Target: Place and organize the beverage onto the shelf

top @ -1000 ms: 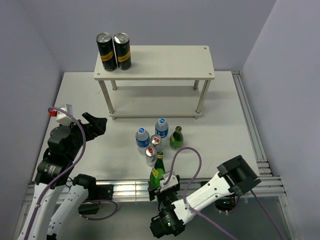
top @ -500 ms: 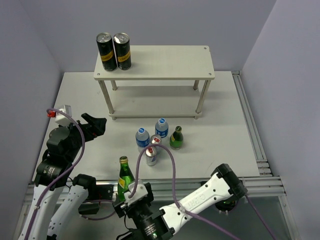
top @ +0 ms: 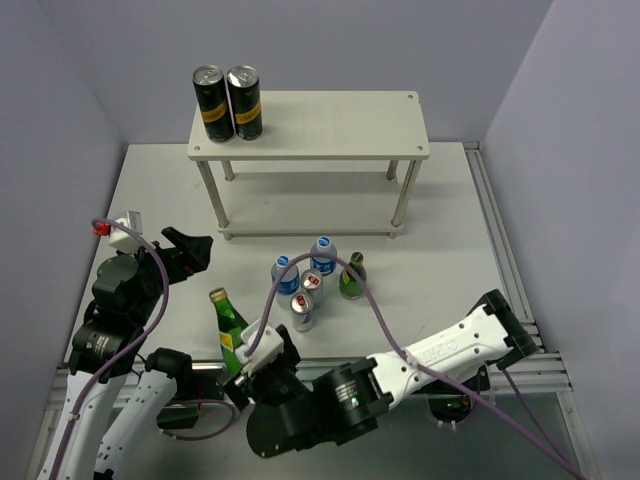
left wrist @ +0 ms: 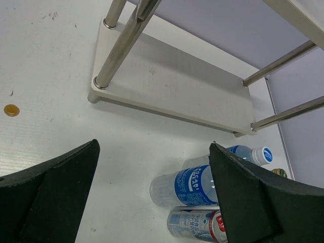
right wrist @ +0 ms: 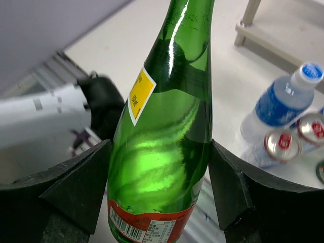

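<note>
Table (top: 450, 250): 2 water bottles (top: 286, 277) (top: 322, 255), 2 silver cans (top: 312, 283) (top: 302, 312), green bottle (top: 351, 276); R pincer (right wrist: 159, 190) grips second green bottle (right wrist: 162, 126); L pincer (left wrist: 153, 148) open.

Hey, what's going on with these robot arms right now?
The right gripper holds a green bottle, tilted, near the front-left of the table. The left gripper is open and holds nothing. The other five drinks stand clustered in front of the shelf, whose top carries two black cans.
</note>
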Robot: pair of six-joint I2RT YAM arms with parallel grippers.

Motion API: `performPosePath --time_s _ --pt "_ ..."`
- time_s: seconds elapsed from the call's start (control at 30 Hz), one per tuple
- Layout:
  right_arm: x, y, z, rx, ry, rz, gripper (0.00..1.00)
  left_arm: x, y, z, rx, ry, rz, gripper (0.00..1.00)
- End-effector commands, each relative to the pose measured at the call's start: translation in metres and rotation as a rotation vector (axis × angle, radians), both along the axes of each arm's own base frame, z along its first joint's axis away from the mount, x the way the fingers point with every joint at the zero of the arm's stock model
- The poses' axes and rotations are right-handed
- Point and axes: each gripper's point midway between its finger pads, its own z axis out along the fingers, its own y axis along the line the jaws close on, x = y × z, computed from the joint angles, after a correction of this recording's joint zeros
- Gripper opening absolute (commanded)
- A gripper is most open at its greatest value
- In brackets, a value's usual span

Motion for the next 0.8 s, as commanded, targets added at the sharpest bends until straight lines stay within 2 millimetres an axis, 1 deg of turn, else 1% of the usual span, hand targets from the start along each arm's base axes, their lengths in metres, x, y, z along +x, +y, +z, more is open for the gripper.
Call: performPosePath --time_s 0.0,0.03,0.07,0.13,0.17,0.23,0.27,0.33,0.37,0.5,0.6,0.63,0.67,0.7,0.77 --pt "0.035 -0.002 0.093 0.257 0.009 -0.042 0.0 0.001 0.0 0.009 0.003 -0.041 -0.008 0.97" --pt "0.051 -0.002 0.096 0.264 0.015 -0.047 0.0 0.001 0.0 0.009 0.003 -0.041 -0.008 0.97" --pt "0.061 -0.01 0.108 0.286 0.012 -0.046 0.0 0.001 0.0 0.009 0.004 -0.042 -0.007 0.97" --pt "0.08 -0.017 0.117 0.315 0.002 -0.044 0.0 0.001 0.0 0.01 0.003 -0.047 -0.006 0.97" --pt "0.105 -0.033 0.131 0.354 -0.004 -0.097 0.0 0.0 0.0 0.01 0.002 -0.048 -0.006 0.97" --pt "0.126 -0.049 0.142 0.375 -0.036 -0.136 0.0 0.001 0.001 0.011 0.003 -0.05 -0.005 0.97" --pt "0.145 -0.065 0.151 0.391 -0.057 -0.185 0.0 0.001 0.0 0.01 0.003 -0.047 -0.007 0.97" --pt "0.158 -0.078 0.165 0.399 -0.094 -0.217 0.0 0.002 0.0 0.01 0.005 -0.047 -0.012 0.97" --pt "0.17 -0.086 0.169 0.403 -0.107 -0.249 0.0 0.002 0.0 0.009 0.007 -0.044 -0.012 0.97" --pt "0.19 -0.102 0.185 0.413 -0.151 -0.305 0.0 0.003 -0.001 0.01 0.007 -0.05 -0.019 0.97" --pt "0.202 -0.115 0.192 0.387 -0.21 -0.37 0.0 0.005 0.0 0.008 0.009 -0.045 -0.018 0.97" --pt "0.206 -0.119 0.201 0.377 -0.252 -0.382 0.0 0.006 0.001 0.008 0.009 -0.044 -0.02 0.97" --pt "0.21 -0.12 0.202 0.371 -0.27 -0.398 0.0 0.006 0.001 0.008 0.01 -0.043 -0.015 0.97" --pt "0.217 -0.125 0.21 0.396 -0.29 -0.423 0.0 0.006 0.002 0.008 0.009 -0.043 -0.015 0.97" --pt "0.227 -0.13 0.215 0.371 -0.332 -0.45 0.0 0.006 0.002 0.008 0.009 -0.043 -0.015 0.97"
